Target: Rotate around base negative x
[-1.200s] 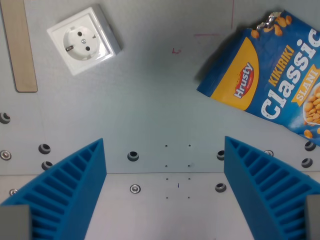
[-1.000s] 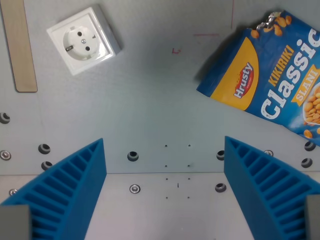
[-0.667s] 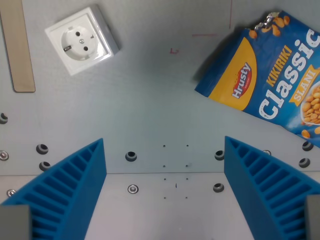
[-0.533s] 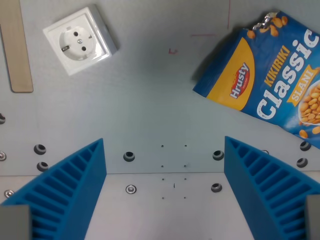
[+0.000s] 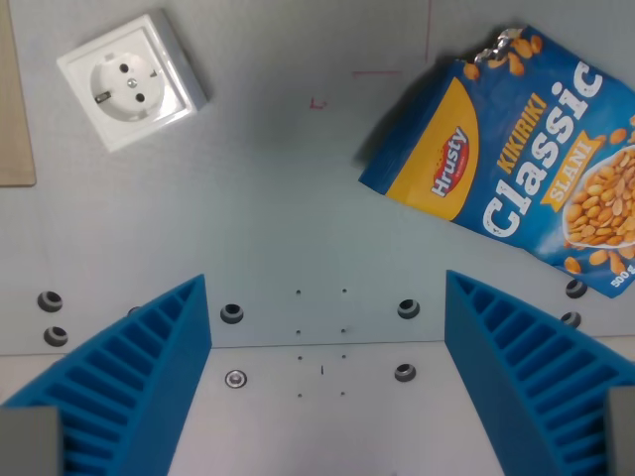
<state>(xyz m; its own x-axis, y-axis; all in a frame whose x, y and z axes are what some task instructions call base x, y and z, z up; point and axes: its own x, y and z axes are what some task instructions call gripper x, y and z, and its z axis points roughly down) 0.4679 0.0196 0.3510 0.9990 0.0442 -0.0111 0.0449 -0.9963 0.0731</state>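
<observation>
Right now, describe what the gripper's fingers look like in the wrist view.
The gripper has two bright blue plastic fingers, each a wedge with parallel ridges across its face. A small grey block shows at each lower corner of the view, at the base of a finger. No cables or markings are visible on the fingers.

Gripper (image 5: 327, 377) pointing down, blue ribbed fingers (image 5: 129, 387) spread wide apart, nothing btwn them
</observation>
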